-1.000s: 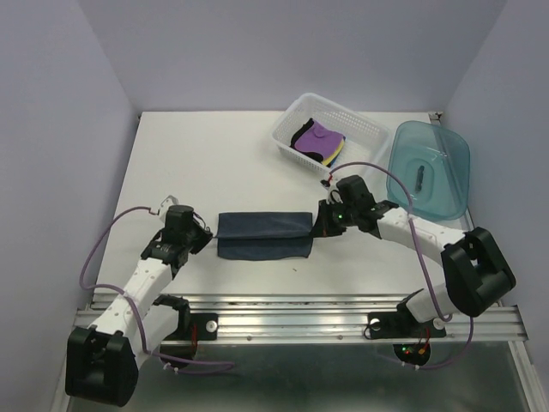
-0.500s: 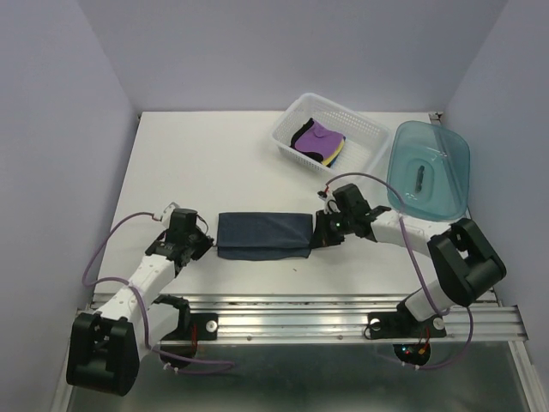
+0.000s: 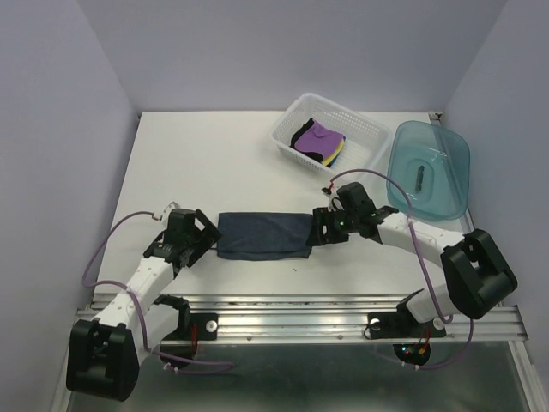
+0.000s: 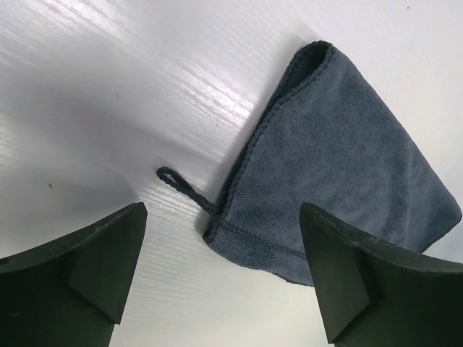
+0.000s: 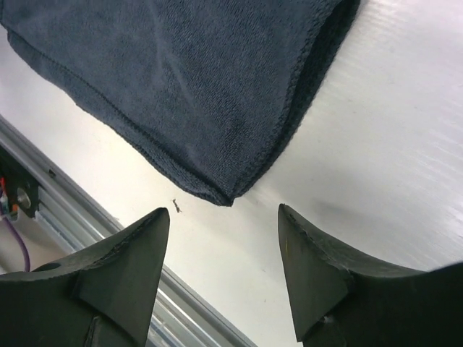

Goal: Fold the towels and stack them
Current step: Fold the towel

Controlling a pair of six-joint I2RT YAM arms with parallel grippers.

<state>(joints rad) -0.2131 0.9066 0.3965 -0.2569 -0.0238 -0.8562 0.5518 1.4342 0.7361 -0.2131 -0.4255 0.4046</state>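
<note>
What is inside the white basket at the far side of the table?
A purple towel lies on top, over a yellow towel and a dark cloth. Anything beneath them is covered.

Bright even light, streaky glare on the table (image 4: 137,79)

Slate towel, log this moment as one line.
towel: folded, flat on table | left fingers: open at its left end | right fingers: open at its right end | held: nothing
</note>
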